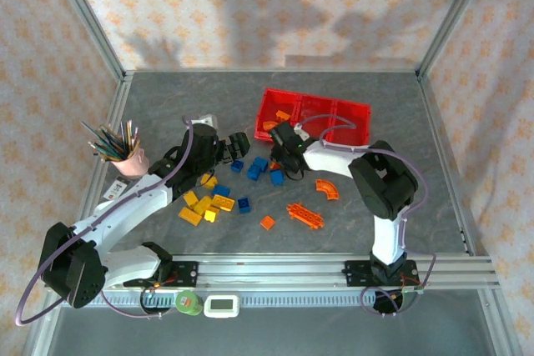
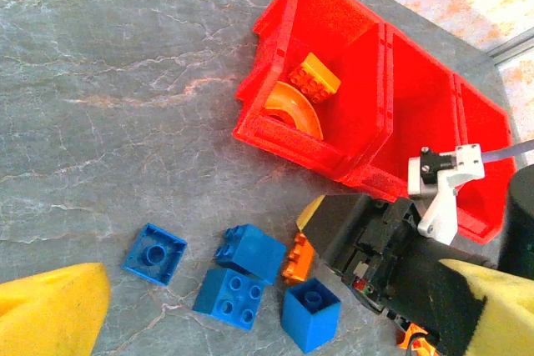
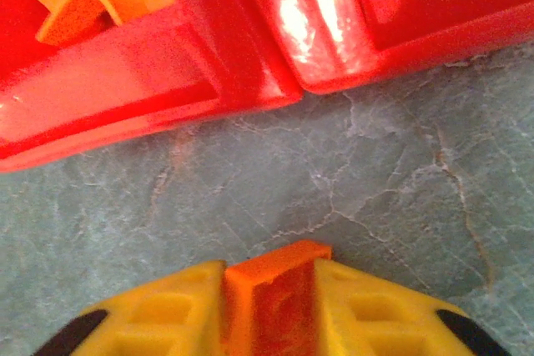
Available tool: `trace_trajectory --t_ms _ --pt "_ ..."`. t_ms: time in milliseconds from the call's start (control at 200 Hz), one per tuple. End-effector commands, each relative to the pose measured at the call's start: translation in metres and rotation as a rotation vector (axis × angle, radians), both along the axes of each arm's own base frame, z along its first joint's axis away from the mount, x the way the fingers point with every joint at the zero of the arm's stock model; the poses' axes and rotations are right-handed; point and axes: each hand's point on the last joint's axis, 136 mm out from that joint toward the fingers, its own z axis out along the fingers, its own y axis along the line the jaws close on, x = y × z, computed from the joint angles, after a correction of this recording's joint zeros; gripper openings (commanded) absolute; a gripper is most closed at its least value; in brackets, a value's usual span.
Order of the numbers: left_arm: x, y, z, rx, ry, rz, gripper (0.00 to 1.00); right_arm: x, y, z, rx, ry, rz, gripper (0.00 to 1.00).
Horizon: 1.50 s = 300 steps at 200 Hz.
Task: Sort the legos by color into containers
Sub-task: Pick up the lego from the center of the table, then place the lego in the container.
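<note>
The red containers (image 1: 315, 112) lie at the back centre, joined as one tray. The left bin holds an orange arch (image 2: 296, 111) and an orange brick (image 2: 314, 79). My right gripper (image 1: 281, 164) is low over the table just in front of the tray (image 3: 209, 72), shut on a small orange brick (image 3: 275, 298). That brick (image 2: 298, 258) sits beside several blue bricks (image 2: 246, 277). My left gripper (image 1: 240, 149) hovers open over those blue bricks, its yellow fingers (image 2: 50, 306) wide apart. Yellow bricks (image 1: 204, 204) lie front left. An orange plate (image 1: 304, 216), an arch (image 1: 327, 189) and a small orange brick (image 1: 267, 223) lie front right.
A pink cup of coloured pencils (image 1: 125, 154) stands at the left beside my left arm. A green tape roll (image 1: 189, 302) and a white device (image 1: 221, 306) rest on the front rail. The two grippers are close together near the tray's left bin.
</note>
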Motion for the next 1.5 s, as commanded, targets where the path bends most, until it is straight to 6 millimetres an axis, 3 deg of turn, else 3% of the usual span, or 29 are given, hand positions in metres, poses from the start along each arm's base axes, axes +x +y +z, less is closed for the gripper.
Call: trace_trajectory --t_ms 0,285,621,786,991,1186,1336,1497 --pt "-0.003 0.003 -0.002 0.026 0.004 0.008 0.99 0.000 -0.007 0.007 -0.023 -0.027 -0.012 0.26" --pt "-0.005 0.007 -0.002 0.035 0.002 0.014 0.99 0.002 -0.005 0.011 -0.012 -0.031 -0.006 0.16" --pt "-0.001 0.004 0.013 0.018 -0.027 0.014 0.99 0.015 -0.002 0.052 0.031 -0.104 0.016 0.09" --pt "0.000 0.003 0.024 0.006 -0.044 0.011 0.99 0.025 0.004 0.089 0.062 -0.167 0.043 0.08" --pt "0.009 -0.004 0.033 -0.002 -0.066 -0.004 0.99 0.061 0.000 0.122 0.061 -0.236 0.045 0.08" --pt "0.024 -0.012 0.037 0.002 -0.084 -0.007 0.99 0.107 -0.001 0.117 0.012 -0.256 0.065 0.09" --pt "0.037 -0.012 0.041 0.014 -0.101 0.013 0.99 0.139 0.004 0.102 -0.031 -0.255 0.078 0.11" --pt "0.044 -0.012 0.045 0.014 -0.112 0.026 0.99 0.160 0.010 0.095 -0.074 -0.268 0.105 0.23"
